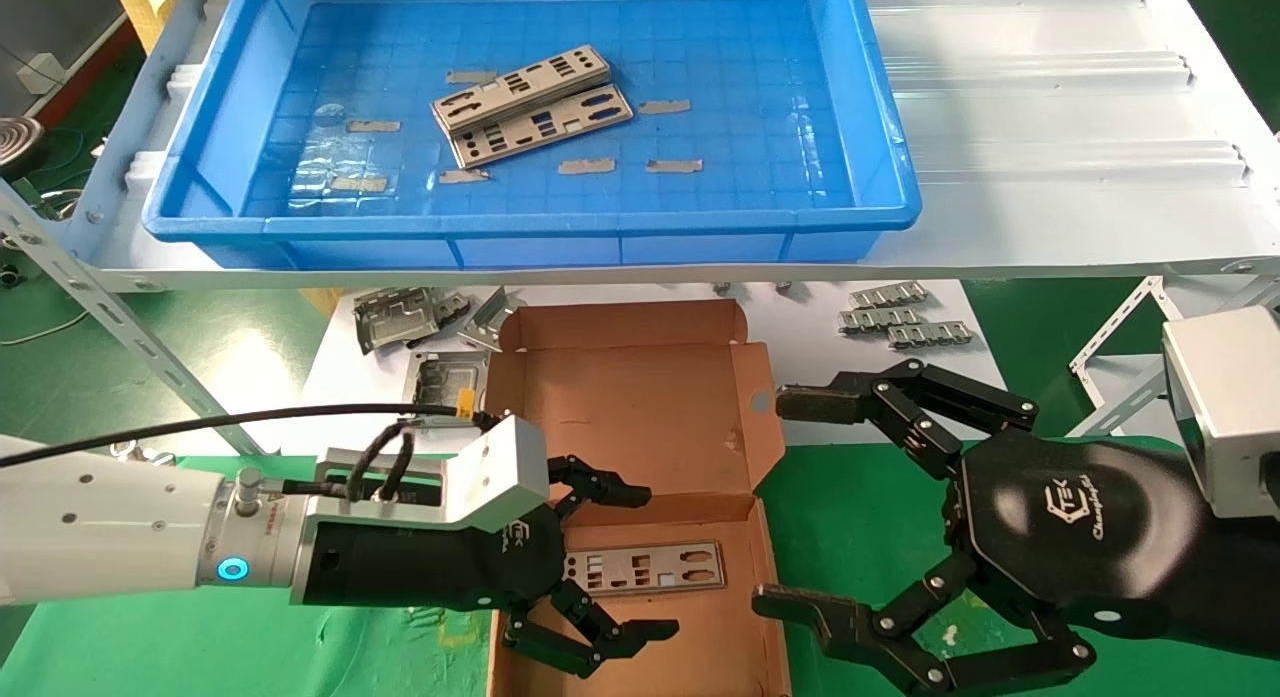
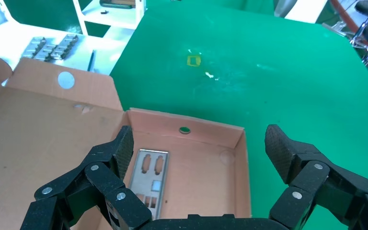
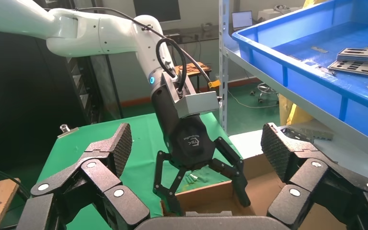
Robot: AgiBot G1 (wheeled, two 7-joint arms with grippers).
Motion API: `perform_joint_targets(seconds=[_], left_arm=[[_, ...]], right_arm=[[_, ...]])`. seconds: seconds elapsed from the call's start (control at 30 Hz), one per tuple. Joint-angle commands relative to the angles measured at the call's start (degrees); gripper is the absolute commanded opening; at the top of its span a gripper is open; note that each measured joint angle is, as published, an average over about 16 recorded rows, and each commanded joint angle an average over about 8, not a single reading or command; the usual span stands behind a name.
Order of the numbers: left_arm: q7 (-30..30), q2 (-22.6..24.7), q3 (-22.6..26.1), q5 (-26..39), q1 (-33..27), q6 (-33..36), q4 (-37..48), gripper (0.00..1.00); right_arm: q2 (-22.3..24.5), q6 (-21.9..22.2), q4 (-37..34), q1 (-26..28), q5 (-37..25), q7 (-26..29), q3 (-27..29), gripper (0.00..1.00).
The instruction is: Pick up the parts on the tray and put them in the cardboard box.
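Left hand (image 1: 620, 567) spread over boxed part (image 1: 645, 567), brackets (image 1: 410, 317) behind.

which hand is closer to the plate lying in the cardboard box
Left. The left hand hangs open right over the plate in the cardboard box; the right hand sits open outside the box's right wall.

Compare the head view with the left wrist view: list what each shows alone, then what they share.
Only the head view shows the blue tray on its shelf with two parts still stacked in it, plus the right gripper, open beside the box. Only the left wrist view shows the small round hole in the box's far wall. Both show the cardboard box, one part lying flat on its floor, and the open left gripper above it.
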Motion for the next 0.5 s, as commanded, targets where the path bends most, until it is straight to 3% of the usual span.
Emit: perform_joint_targets(seconds=[0.03, 0.5], left_arm=[[-0.07, -0.11, -0.23, -0.03, 0.11, 0.09, -0.10, 1.00], [-0.36, -4.00, -7.65, -3.97, 3.78, 3.94, -2.73, 1.00]], right_arm=[[0.00, 0.00, 0.00, 0.00, 0.00, 0.00, 0.00, 1.00], [0.00, 0.00, 0.00, 0.00, 0.00, 0.00, 0.00, 1.00]])
